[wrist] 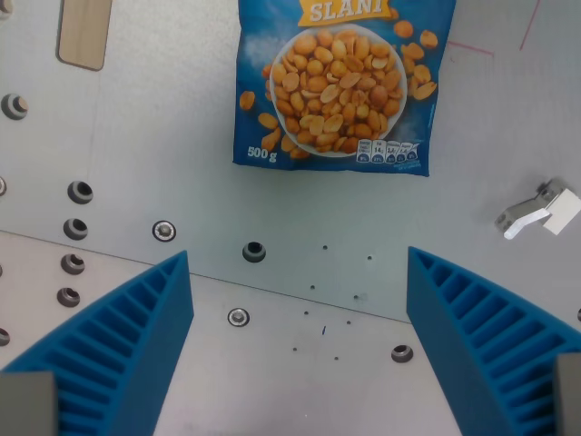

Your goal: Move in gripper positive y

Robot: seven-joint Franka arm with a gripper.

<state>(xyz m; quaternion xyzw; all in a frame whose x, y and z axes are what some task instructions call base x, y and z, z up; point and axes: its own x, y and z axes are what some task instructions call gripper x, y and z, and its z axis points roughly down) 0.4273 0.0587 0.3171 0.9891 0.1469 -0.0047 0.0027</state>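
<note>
Nearest the camera, the gripper [300, 300] shows only as two blue ribbed fingers [118, 354], wedge-shaped and moulded in hard plastic with raised horizontal ridges. Both are cut off by the lower edge and by the corners of the wrist view, so their bases and the body they mount to are out of sight; a grey blurred patch sits at each bottom corner. The jaws stand wide apart with bare surface between them, and nothing is held.

Below and between the fingers lies a metal table [300, 227], matte grey and brushed, made of two plates that meet along a thin slanted seam. It carries round bolt heads [238, 317], darker threaded holes [254, 251] and a scatter of tiny pinholes. Along the wrist view's left edge several fasteners are cropped by the frame.

Further off, toward the wrist view's right, a small white-and-grey bracket [537, 211] rests on the plate; its exact form is hard to read.

Beyond the fingers, well apart from them and centred at the top, lies a glossy blue peanut bag [336, 82], flat on the table, printed with a bowl of nuts and "500 g". Its upper part is cut off, leaving the brand lettering partial.

At the top of the wrist view's left, a pale wooden piece [83, 34] with rounded corners is also cropped. Thin pink lines [472, 47] mark the table at the top right.
</note>
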